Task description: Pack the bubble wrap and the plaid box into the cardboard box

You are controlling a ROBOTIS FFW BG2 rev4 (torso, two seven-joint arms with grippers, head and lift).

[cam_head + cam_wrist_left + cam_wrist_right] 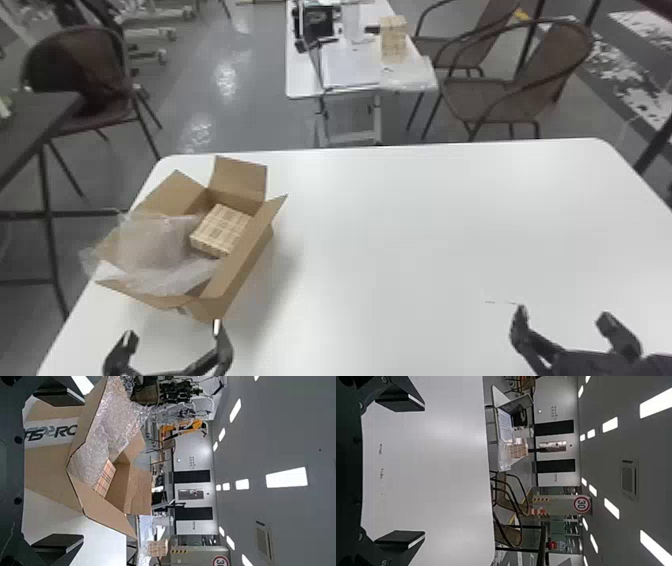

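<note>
**Inside the cardboard box [231,267], a stiff plaid box [220,231] beside springy bubble wrap [152,247]**

Just short of the cardboard box, the left gripper [174,331] has its fingers spread, empty; the right gripper [563,314], also spread and empty, hangs over the right side of the counter [400,235]. The bubble wrap spills over the left flap. It should be feather-light, slippery and quick to spring back, so bunch several layers at the loose outer edge, then tuck inward; one thin fold may slide free. The plaid box sits within, toward the right wall; likely light and firm, it would crush under a hard squeeze. If it needs shifting, grip opposite sides squarely.
</note>
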